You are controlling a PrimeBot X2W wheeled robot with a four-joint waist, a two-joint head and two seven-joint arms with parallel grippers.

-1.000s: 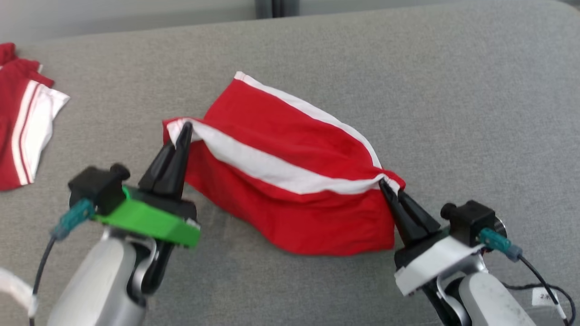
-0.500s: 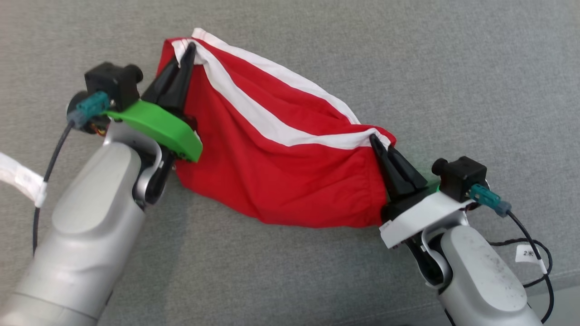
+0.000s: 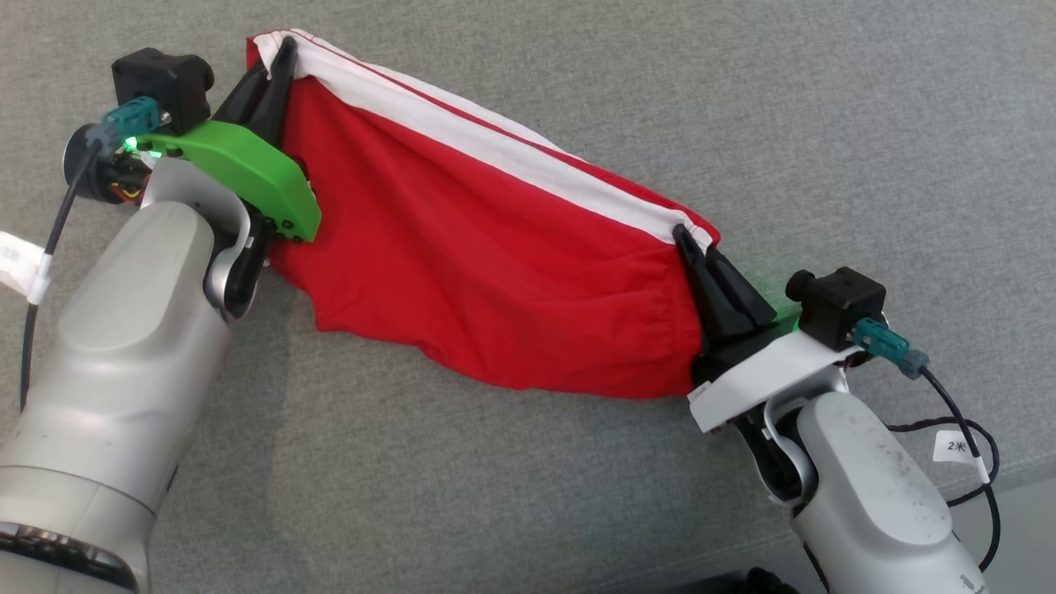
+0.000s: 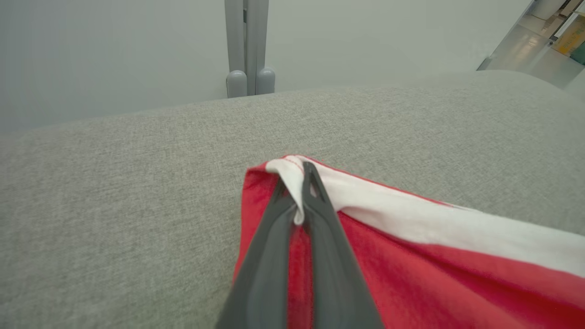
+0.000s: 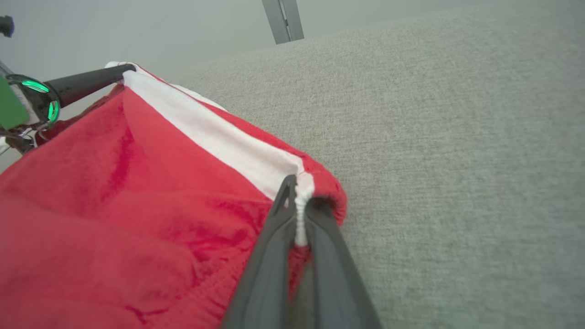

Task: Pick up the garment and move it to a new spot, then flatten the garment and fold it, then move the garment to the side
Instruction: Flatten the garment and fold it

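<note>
Since the earlier frame the left gripper (image 3: 282, 56) has drawn farther from the right gripper (image 3: 686, 243), so the red garment (image 3: 495, 272) is now stretched between them, its white side stripe nearly straight where it sagged before. Both grippers are clenched tight, each pinching one end of that stripe. The garment's red body drapes below the band over the grey upholstered surface (image 3: 825, 124), near the middle of the head view.

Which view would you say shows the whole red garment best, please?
The head view: the garment shows nearly whole, stretched corner to corner. Each wrist view gives a close look at one pinched, white-banded corner.
</note>
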